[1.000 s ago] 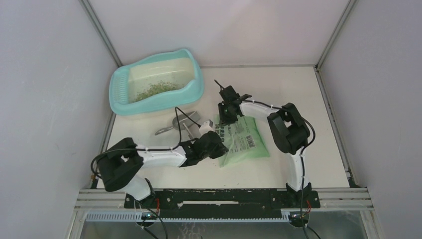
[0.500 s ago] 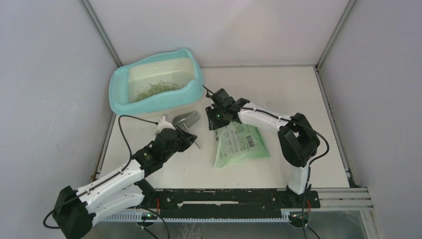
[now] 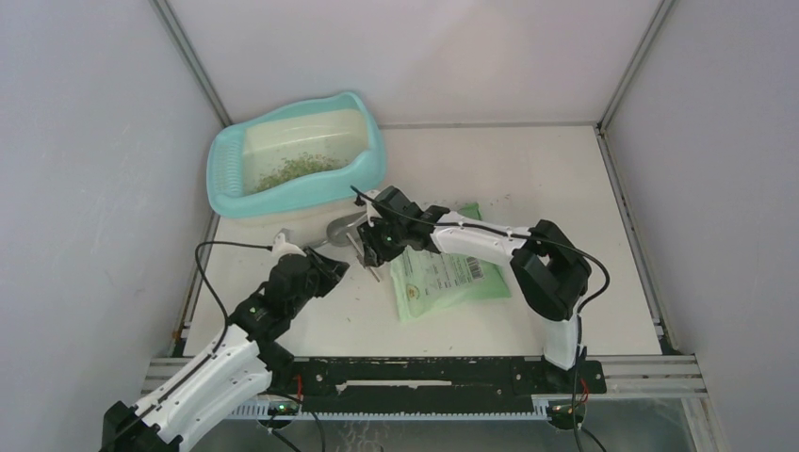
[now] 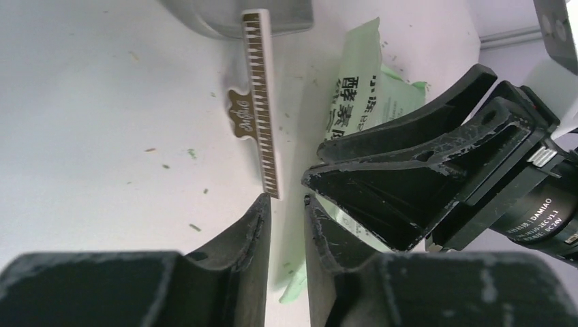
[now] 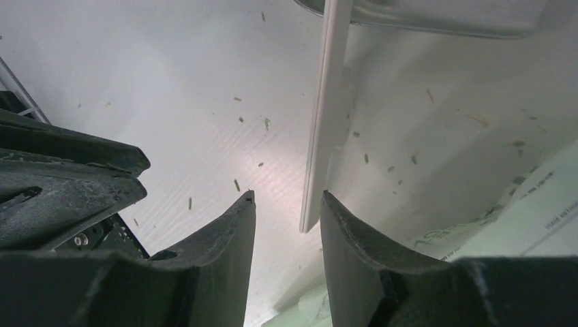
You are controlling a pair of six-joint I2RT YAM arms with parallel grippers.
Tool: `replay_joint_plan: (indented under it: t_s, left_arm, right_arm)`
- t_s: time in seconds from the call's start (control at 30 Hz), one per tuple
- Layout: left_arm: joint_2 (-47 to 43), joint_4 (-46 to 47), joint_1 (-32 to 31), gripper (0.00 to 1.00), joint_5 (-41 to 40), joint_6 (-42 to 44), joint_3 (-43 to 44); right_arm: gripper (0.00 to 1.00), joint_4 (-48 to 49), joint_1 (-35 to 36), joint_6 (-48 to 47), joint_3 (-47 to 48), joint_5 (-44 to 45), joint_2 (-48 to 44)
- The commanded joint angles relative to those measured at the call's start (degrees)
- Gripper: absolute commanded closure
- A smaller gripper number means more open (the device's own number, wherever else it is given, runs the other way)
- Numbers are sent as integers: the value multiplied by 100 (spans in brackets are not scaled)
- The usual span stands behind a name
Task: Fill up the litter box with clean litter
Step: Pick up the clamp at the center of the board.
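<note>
The turquoise litter box (image 3: 219, 168) stands at the back left, with a thin patch of green-beige litter (image 3: 297, 169) on its cream floor. In front of it lies a grey metal scoop (image 3: 341, 229); its handle points left, and a separate slotted tool beside it points toward the arms. My right gripper (image 3: 370, 247) hovers open over the tool, whose end (image 5: 315, 204) lies just beyond its fingertips, close to the right finger and ungripped. My left gripper (image 4: 286, 201) is a little nearer, jaws narrowly open and empty, to the left of the tool's end. The flat green bag (image 3: 443, 273) lies beside both.
Stray granules (image 5: 237, 184) dot the white tabletop around the scoop. The two grippers are close together: the right one's black fingers (image 4: 409, 170) fill the left wrist view's right side. Grey walls enclose the table on three sides.
Both grippers have left the green bag and opened. The left arm drew back to the left; the right gripper swung left from the bag's top to the slotted tool. The bag shifted slightly.
</note>
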Motion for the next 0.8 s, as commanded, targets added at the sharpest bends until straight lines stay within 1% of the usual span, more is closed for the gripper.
replay_joint_plan:
  t_s: [0.0, 0.1, 0.17, 0.3, 0.53, 0.6, 0.7, 0.77]
  left_arm:
    - [-276, -39, 372, 68, 340, 157, -287]
    - [-368, -139, 544, 64, 431, 208, -315]
    - [-392, -167, 613, 62, 472, 248, -319]
    - [-415, -173, 687, 62, 530, 280, -335]
    - [-422, -145, 769, 62, 597, 305, -358]
    - [-425, -142, 781, 62, 603, 308, -355]
    - [-415, -134, 790, 62, 621, 309, -353]
    - [-412, -124, 800, 62, 630, 308, -344]
  right_arm:
    - [52, 312, 55, -109, 331, -151, 362]
    - [51, 280, 99, -102, 486, -33, 557]
    - [50, 268, 108, -88, 604, 96, 672]
    - [49, 220, 132, -76, 740, 438, 804]
    - [50, 23, 135, -110, 1060, 493, 1111]
    - [51, 0, 128, -97, 1089, 474, 1170]
    - [56, -1, 108, -83, 1112, 409, 1227]
    - [61, -22, 86, -84, 1134, 351, 1269]
